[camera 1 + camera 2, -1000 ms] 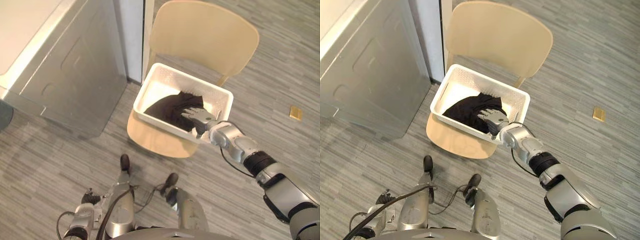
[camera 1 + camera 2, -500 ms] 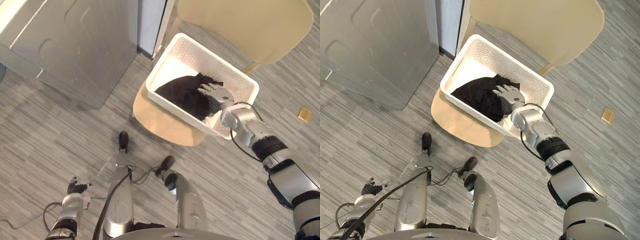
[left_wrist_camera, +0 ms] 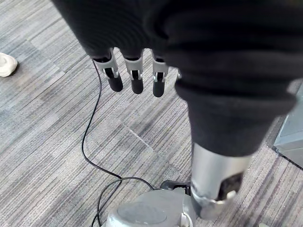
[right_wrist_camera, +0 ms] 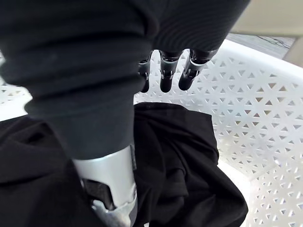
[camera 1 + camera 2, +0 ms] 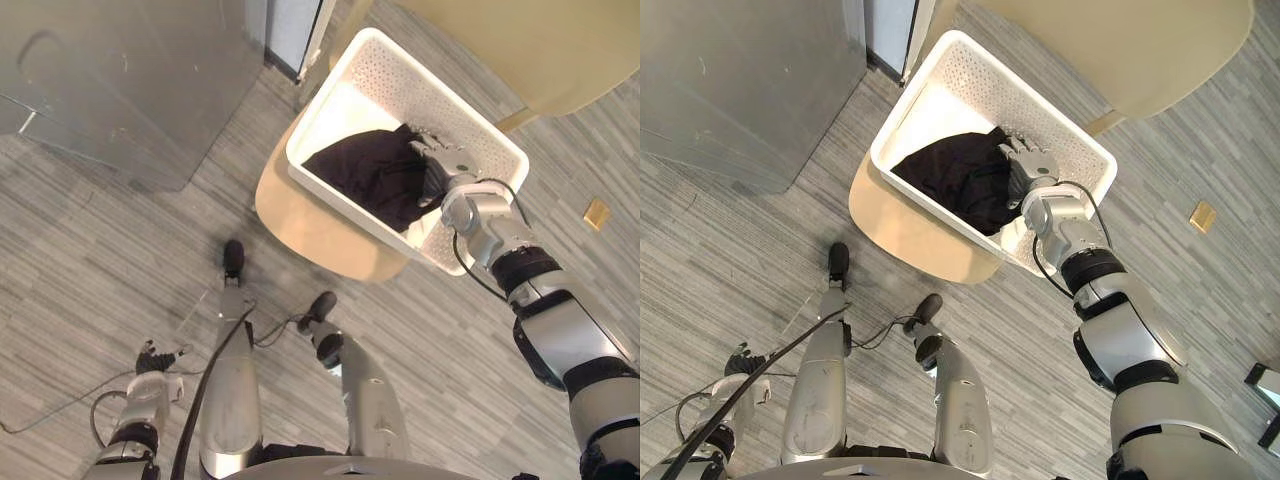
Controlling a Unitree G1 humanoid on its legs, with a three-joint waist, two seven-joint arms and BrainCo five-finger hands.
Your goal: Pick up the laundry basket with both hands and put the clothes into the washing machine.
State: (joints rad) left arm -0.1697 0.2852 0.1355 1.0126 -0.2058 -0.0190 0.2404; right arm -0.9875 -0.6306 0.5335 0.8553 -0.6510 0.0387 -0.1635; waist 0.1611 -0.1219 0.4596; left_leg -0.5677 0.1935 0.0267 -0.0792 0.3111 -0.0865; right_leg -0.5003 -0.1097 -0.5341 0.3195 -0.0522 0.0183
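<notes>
A white perforated laundry basket (image 5: 330, 93) sits on a beige chair seat (image 5: 310, 225). Black clothes (image 5: 370, 170) lie heaped inside it. My right hand (image 5: 440, 165) is inside the basket, over the far edge of the clothes. In the right wrist view its fingers (image 4: 165, 75) are straight and point at the basket wall (image 4: 255, 132), with the black cloth (image 4: 180, 156) below them and nothing held. My left hand (image 5: 150, 362) hangs low at my left side over the floor, and its fingers (image 3: 135, 78) are straight and hold nothing. The silver washing machine (image 5: 120, 80) stands to the basket's left.
The chair's backrest (image 5: 520, 50) rises behind the basket. A white wall strip (image 5: 295, 25) runs between the machine and the chair. A small yellow tag (image 5: 596, 213) lies on the striped grey floor at the right. A small white thing (image 3: 7, 64) lies on the floor.
The camera has tilted, shifting the whole picture. My right hand has slid further across the black clothes toward the basket's far wall. The left hand still hangs by my side.
</notes>
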